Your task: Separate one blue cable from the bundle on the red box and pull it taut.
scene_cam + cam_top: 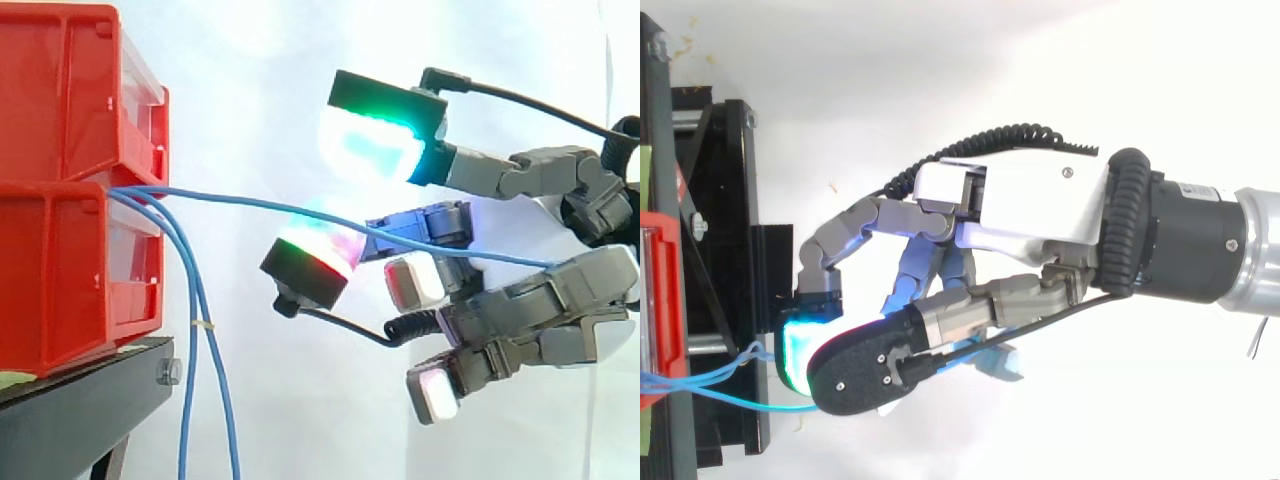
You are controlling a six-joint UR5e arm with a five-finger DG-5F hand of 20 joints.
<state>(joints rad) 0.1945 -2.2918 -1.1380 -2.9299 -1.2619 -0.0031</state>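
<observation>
Two red bins (60,280) are stacked at the left on a black stand (90,400). A bundle of thin blue cables comes out between them. One blue cable (300,212) runs almost level to the right, sagging slightly, and ends deep between the fingers of my hand (560,300). The hand is held a little away from the bins, its glowing pads pointing towards them, and its fingers stand open around that cable near the palm. From above, the hand (1030,200) reaches leftwards and the cable (740,402) passes under its fingertips. The other cables (190,330) hang down beside the stand.
A small pale tie (203,325) binds the hanging cables. The red bin edge (662,300) and the black stand frame (730,250) lie at the left of the top view. A white curtain forms the background.
</observation>
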